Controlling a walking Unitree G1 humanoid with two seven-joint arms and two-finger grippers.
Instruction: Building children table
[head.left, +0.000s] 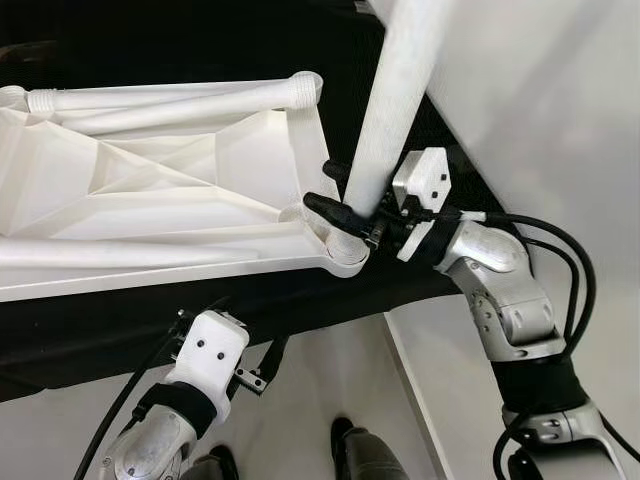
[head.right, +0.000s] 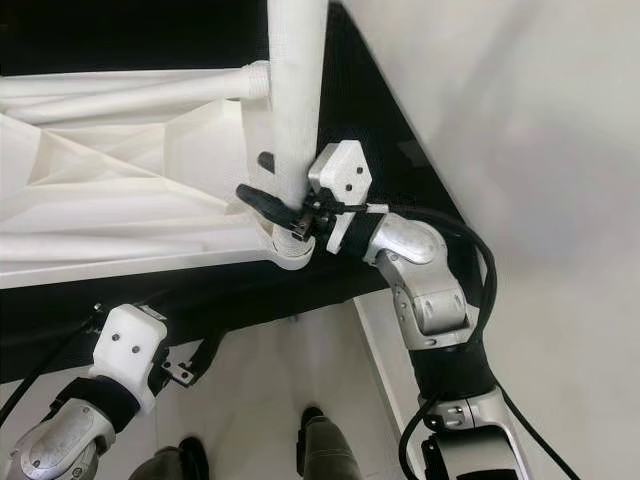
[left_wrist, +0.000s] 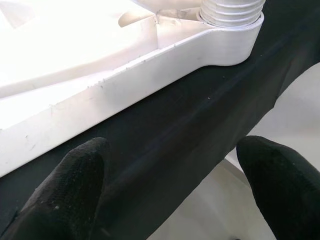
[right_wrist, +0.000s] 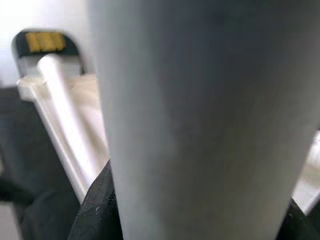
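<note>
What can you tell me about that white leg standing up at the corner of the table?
The leg is a smooth white tube, plastic by the look of it, that widens upward and runs out of the top of the picture. It stands nearly upright, leaning a little, with its ridged lower end set in the round socket at a corner of the upturned white tabletop. The right gripper clasps it just above the socket, one black finger on each side. Another leg lies flat on the tabletop.

Bright, even light; the white tabletop (left_wrist: 60, 45) blows out in glare, and the table leg (right_wrist: 210, 115) is blurred close-up.
</note>
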